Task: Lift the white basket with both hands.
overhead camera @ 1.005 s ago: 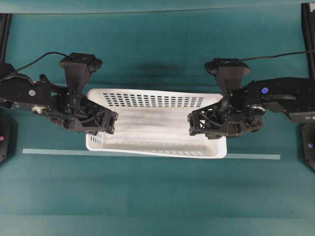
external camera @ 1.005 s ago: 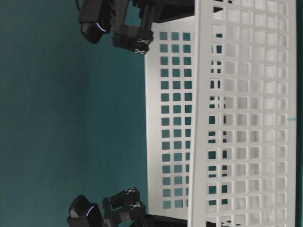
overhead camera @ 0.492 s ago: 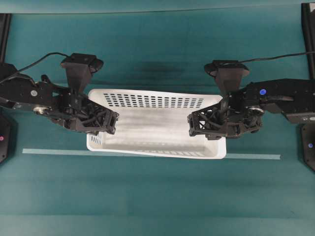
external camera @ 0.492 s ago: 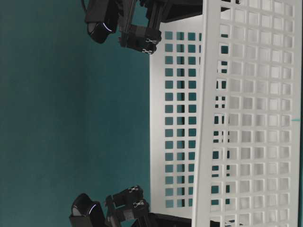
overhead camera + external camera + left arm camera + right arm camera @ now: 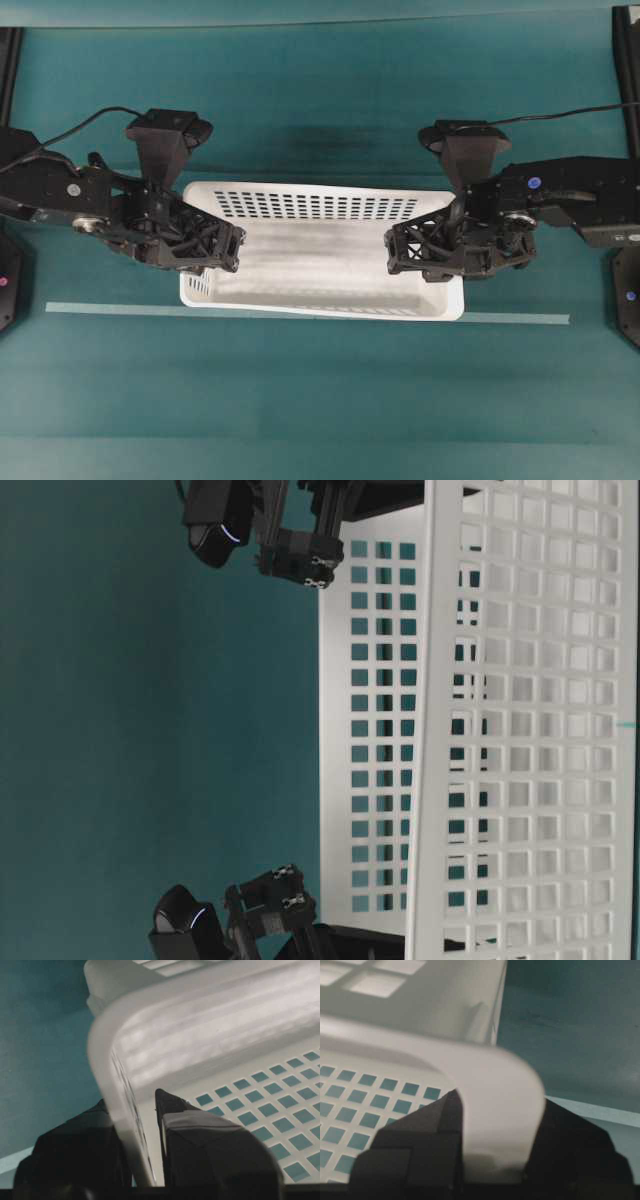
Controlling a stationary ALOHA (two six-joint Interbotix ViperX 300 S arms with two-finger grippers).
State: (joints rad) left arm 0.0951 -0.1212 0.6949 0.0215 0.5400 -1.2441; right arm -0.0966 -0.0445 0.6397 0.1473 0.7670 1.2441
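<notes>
White basket (image 5: pixel 322 258) lay lengthwise between your two arms, each short end wall pinched in closed fingers, left gripper (image 5: pixel 222 250) and right gripper (image 5: pixel 408 252) equally near.

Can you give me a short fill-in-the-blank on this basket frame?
1. The basket is coloured ____.
2. The left gripper has one finger inside the basket's end wall and one ____ it.
3. The right gripper is shut on the basket's ____.
4. The number of things lying in the basket is ____.

Missing words: white; outside; rim; zero
</notes>
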